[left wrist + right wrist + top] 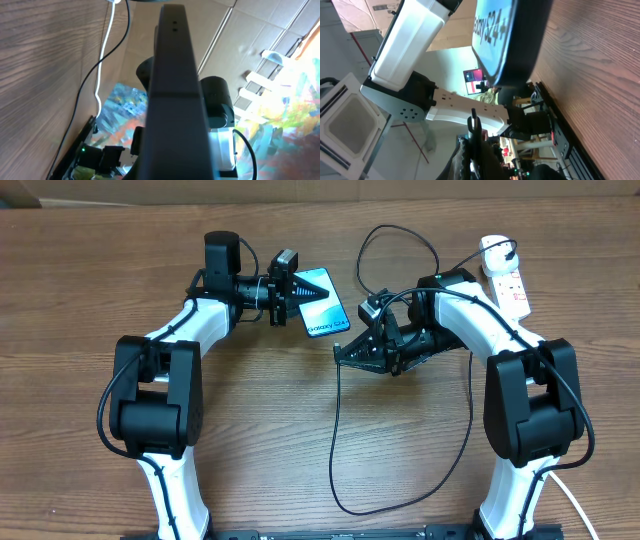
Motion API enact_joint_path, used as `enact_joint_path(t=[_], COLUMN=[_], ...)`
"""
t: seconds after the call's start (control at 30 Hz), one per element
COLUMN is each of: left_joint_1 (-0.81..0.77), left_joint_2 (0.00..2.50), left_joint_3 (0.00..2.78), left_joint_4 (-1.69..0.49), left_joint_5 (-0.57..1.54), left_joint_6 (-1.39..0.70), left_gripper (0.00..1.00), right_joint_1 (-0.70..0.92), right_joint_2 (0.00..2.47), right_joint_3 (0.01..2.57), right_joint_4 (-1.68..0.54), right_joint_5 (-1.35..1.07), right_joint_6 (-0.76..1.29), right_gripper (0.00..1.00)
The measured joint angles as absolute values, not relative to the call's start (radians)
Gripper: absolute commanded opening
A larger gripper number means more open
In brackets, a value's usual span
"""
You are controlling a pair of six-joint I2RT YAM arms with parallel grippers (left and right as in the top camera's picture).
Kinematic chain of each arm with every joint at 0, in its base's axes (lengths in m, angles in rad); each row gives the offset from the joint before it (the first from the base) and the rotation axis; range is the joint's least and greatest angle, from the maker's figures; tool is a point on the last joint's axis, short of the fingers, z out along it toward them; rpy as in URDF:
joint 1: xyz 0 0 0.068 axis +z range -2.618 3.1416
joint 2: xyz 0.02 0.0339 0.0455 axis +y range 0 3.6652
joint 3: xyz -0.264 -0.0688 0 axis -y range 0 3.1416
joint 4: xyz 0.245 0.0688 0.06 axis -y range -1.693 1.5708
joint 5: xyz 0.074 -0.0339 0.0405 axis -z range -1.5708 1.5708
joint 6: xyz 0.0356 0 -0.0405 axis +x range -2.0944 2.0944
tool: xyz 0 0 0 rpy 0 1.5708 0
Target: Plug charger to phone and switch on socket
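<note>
Overhead, you can see your left gripper (296,292) at the far side of the wooden table (80,280). It is squeezed tight on the phone (322,302). The phone is tilted, and its light blue screen with the words on it faces up toward the camera. In the left wrist view the phone's dark edge (172,100) runs straight up the middle, right between the fingers. Just beside the phone's near corner is your right gripper (343,352). It is closed too, and its tip points at the phone. In the right wrist view the phone (492,45) fills the top of the picture, very close. The thin black charger cable (337,440) starts at that gripper's tip, so it looks pinched there, but the little end piece is too small to see well. From there the cable drops toward you in a big loop on the table. At the far right lies the white power strip (512,288) with its red switches (517,292). A white plug (494,248) sits on its far end. You cannot tell if the switches are on or off.
</note>
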State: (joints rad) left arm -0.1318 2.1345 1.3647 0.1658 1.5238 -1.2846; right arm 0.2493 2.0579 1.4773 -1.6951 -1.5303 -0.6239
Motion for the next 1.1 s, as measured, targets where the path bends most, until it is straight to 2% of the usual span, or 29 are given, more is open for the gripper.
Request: enact_joint_path(t=[0.2,0.4,1.1], left_joint_1=[-0.153,-0.162,-0.162], left_joint_2=[2.135,2.135,2.135], left_joint_3=[1.365,1.365,1.365], left_joint_4=[0.172,0.296,0.3], left_joint_5=[1.527,1.53,1.542], left_joint_6=[-1.306,-1.342,-1.404], left_gripper=[0.04,0.04,0.04], right_joint_1=[0.249,0.249,0.249], right_joint_2=[2.058,2.058,2.058], right_joint_3=[1.477,1.477,1.477], right_joint_4=[-1.694,-1.692,-1.695], right_joint_5=[-1.531,-1.53,-1.531], right_joint_6=[-0.62,-0.62,-0.602], right_gripper=[0.04,0.04,0.04])
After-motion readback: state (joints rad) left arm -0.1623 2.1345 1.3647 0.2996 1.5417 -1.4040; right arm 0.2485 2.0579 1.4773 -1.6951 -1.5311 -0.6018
